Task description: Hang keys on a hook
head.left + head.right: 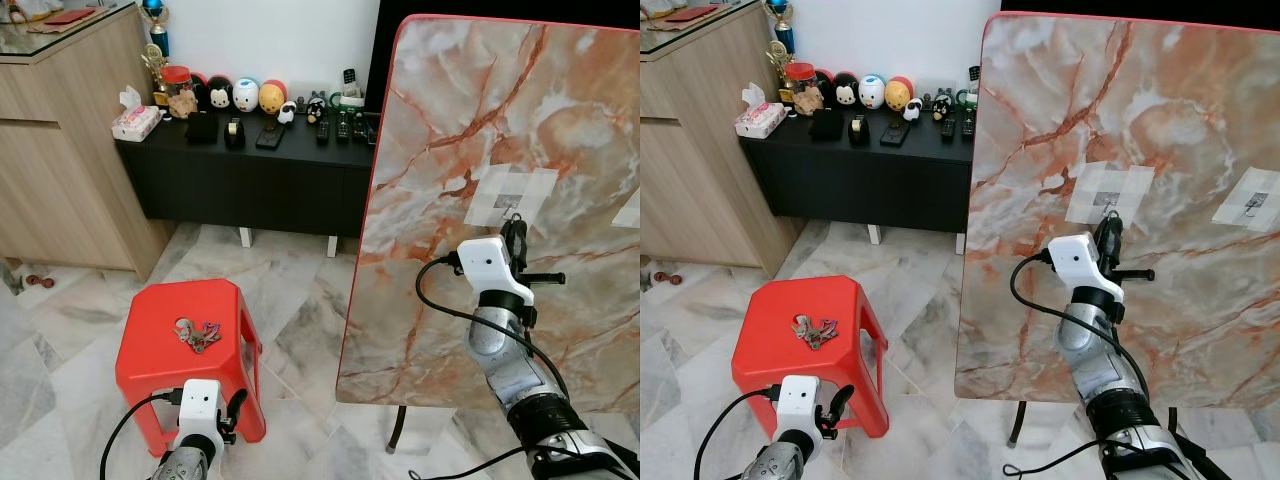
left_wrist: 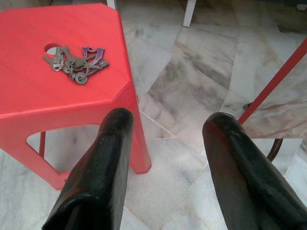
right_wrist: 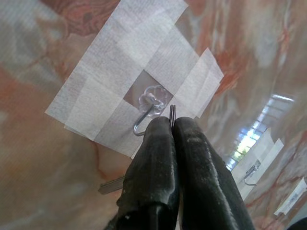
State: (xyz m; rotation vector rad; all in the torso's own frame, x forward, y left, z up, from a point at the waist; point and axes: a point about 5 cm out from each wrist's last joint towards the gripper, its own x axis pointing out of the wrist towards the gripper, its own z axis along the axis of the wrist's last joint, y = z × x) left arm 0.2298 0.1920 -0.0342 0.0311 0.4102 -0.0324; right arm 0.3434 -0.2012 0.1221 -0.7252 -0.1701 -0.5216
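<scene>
Right gripper (image 3: pixel 171 125) pinches a key ring (image 3: pixel 172 113) just beside the taped hook (image 3: pixel 147 111); left gripper (image 2: pixel 165 143) gapes over bare floor (image 2: pixel 192 72)

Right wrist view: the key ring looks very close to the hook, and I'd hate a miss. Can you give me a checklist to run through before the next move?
1. Right gripper shut on the thin metal key ring: ok.
2. Ring close to the clear plastic hook with a wire prong: ok, just beside it.
3. Ring already over the prong: not ok, not threaded yet.
4. White tape patch holding the hook to the marble-patterned board: ok, lies flat.
5. Key hanging free below the gripper: cannot tell, mostly hidden.
6. Left gripper out of the way: ok, open by the red plastic stool.
</scene>
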